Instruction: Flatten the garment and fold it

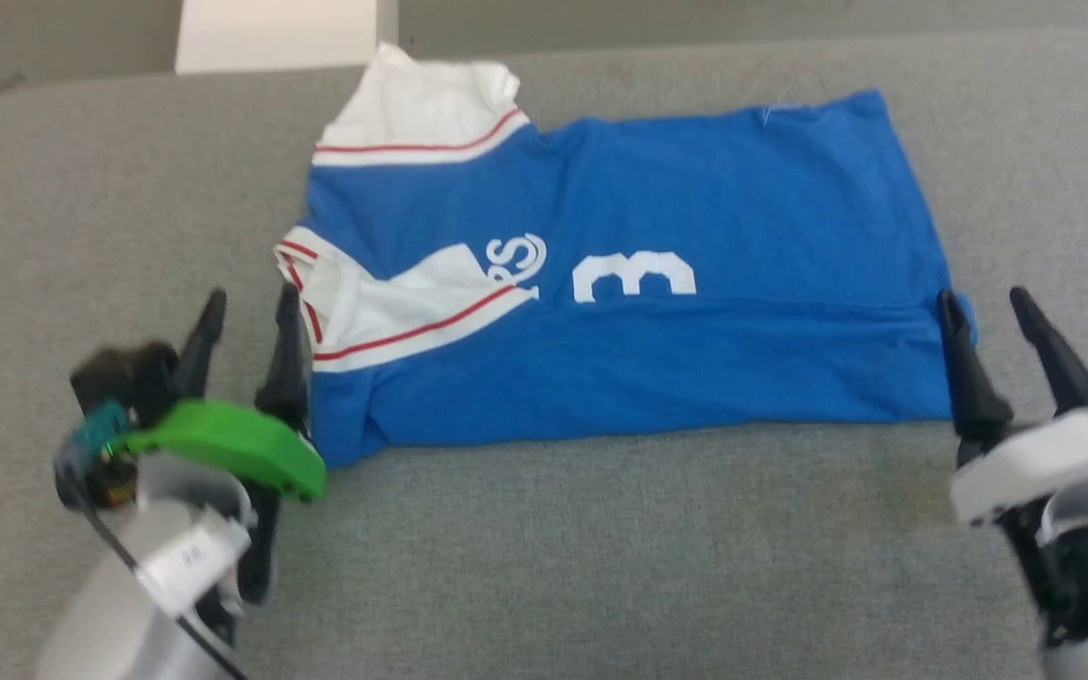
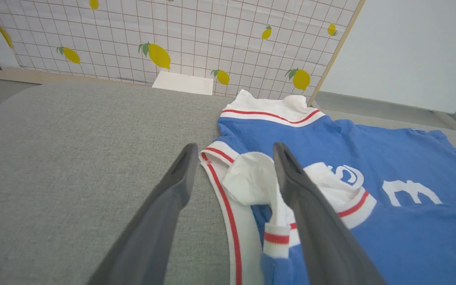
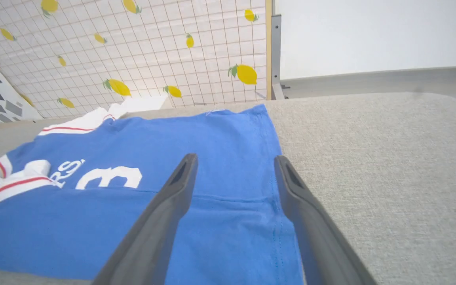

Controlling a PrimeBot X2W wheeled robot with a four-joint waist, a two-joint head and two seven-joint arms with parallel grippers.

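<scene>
Now, jersey (image 1: 742,208): bright blue, spread sideways on a grey table, collar end to the robot's left and hem to its right, with the near strip doubled over along a straight crease.
number 3 (image 1: 634,276): white, at the jersey's middle, its lower part cut off by that crease.
letters (image 1: 516,257): white, just beside the 3 toward the jersey's collar end, only partly readable.
trim (image 1: 416,332): white bands with thin red stripes cross the jersey's collar end.
sleeve (image 1: 421,99): white, sticking out from the jersey's far left corner.
left gripper (image 1: 252,298): fingers spread wide at the jersey's collar end, gripping nothing. The left wrist view puts one finger (image 2: 168,202) over bare table just off the jersey and the other (image 2: 311,221) over its cloth, with rumpled white fabric and striped trim lying loose between them.
right gripper (image 1: 984,300): fingers spread wide at the jersey's hem end, near its front corner, gripping nothing. The right wrist view puts one finger (image 3: 164,213) over the blue and the other (image 3: 305,221) along the hem edge.
table (image 1: 553,548): grey cloth surface under the jersey, bare on every side of it.
green guard (image 1: 232,444): on the left wrist, just in front of the jersey's near left corner.
wall (image 2: 172,35): white grid printed with yellow lemons, beyond the jersey's far edge.
white slab (image 1: 275,33): beyond the jersey's sleeve.
</scene>
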